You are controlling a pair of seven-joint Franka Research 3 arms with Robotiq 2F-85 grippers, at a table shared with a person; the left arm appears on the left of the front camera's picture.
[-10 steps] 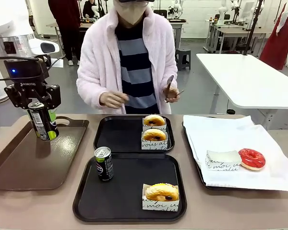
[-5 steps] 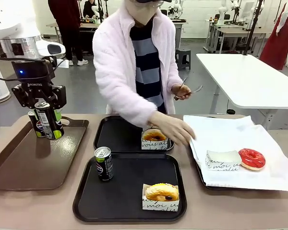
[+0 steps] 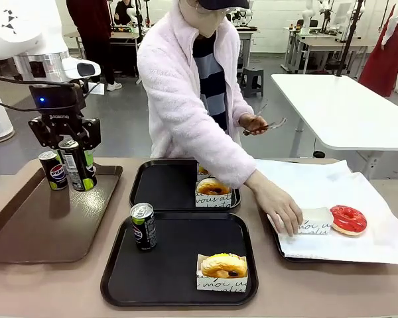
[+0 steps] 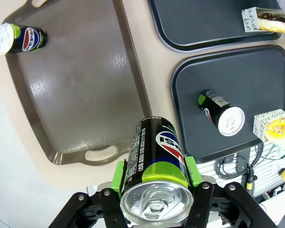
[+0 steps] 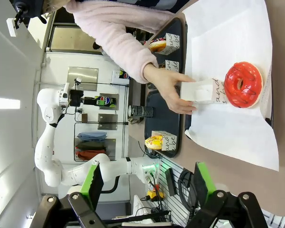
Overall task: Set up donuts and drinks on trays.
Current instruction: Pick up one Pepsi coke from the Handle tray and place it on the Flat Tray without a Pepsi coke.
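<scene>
My left gripper [image 3: 71,140] is shut on a dark soda can [image 3: 79,165], held upright over the right edge of the brown tray [image 3: 40,225]. From the left wrist the can [image 4: 156,161] sits between the green pads [image 4: 118,176]. A second can [image 3: 52,171] stands on the brown tray. A third can [image 3: 143,226] and a yellow donut [image 3: 223,267] are on the near black tray [image 3: 179,265]. The far black tray [image 3: 162,185] holds two sleeved donuts [image 3: 213,189]. My right gripper [image 5: 147,185] stands open with nothing between its fingers.
A person leans across the far side. One hand [image 3: 285,215] presses on an empty white sleeve [image 3: 315,222] beside a red donut [image 3: 348,218] on the paper-lined tray [image 3: 318,182]. The other hand holds tongs [image 3: 268,124].
My left gripper has carried the can to the right, uncovering the can behind it. The person has leaned over and reached down to the white sleeve on the paper.
</scene>
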